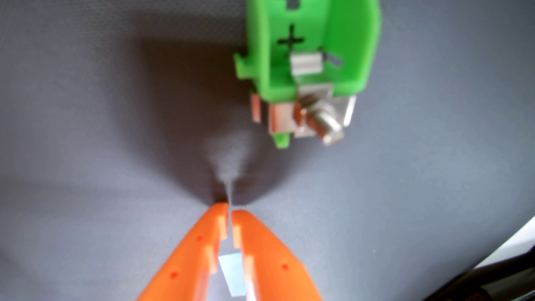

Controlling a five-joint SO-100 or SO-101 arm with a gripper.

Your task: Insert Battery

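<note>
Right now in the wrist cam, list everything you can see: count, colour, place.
battery holder: 1, green, top centre-right, empty, a plus sign marked inside
metal contact clip: 1, silver, inside the holder at its near end
metal terminal with bolt: 1, silver, sticking out below the holder's near end
table surface: 1, grey, fills the background
white edge: 1, white, bottom right corner, with something dark beyond it; too blurred to identify
battery: none in view
tool: 1, orange, bottom centre, fingertips nearly together with only a thin gap, holding nothing, well short of the holder
</note>
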